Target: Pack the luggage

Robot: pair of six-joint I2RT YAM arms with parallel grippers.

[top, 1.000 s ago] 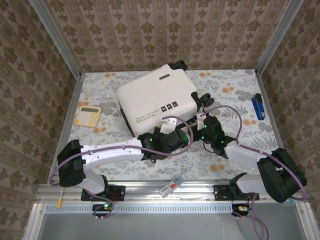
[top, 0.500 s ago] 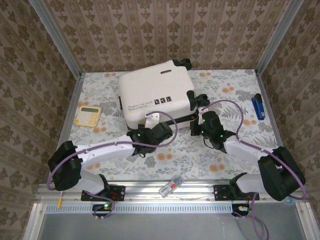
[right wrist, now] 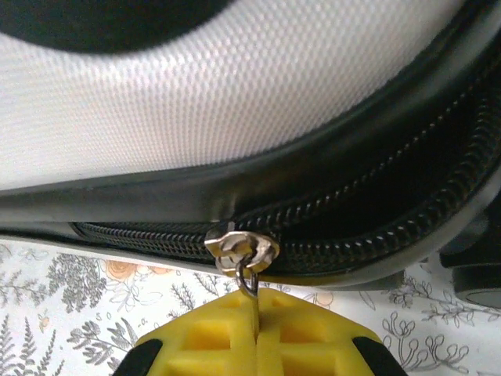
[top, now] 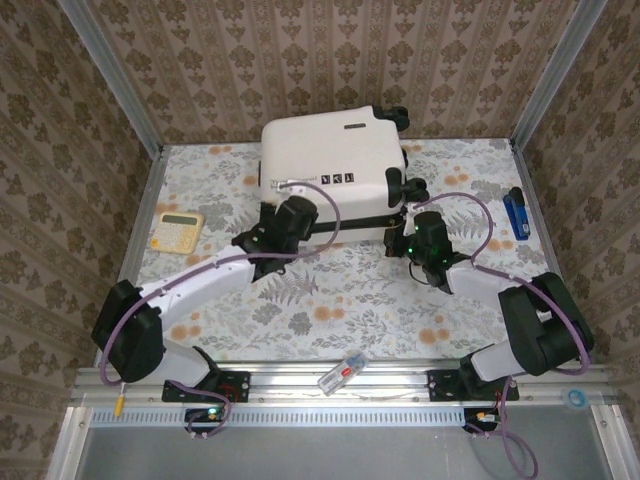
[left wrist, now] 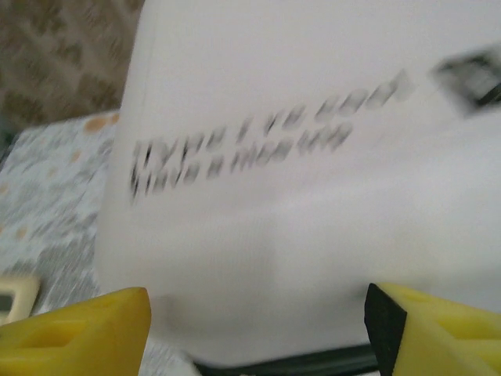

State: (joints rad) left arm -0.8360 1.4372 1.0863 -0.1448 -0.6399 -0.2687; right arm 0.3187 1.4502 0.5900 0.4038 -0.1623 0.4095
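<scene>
Table (top: 330, 320): 1 luggage (top: 330, 160), 1 calculator (top: 177, 230), 1 stapler (top: 517, 213); R hand (right wrist: 257, 333) grips zip (right wrist: 243, 251).

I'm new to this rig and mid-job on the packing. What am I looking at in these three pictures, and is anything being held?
Two robot arms are bolted at the near edge of a table covered in a floral cloth. The overhead picture looks down from above and behind the arms. The other two pictures come from a camera on each wrist, so the yellow pieces in them are that gripper's own fingers. On the table sits a white hard-shell suitcase. A beige calculator lies to its left and a blue stapler to its right. The left gripper is open and faces the suitcase's printed white shell. The right gripper is shut on the zipper pull of the suitcase's black zip.
</scene>
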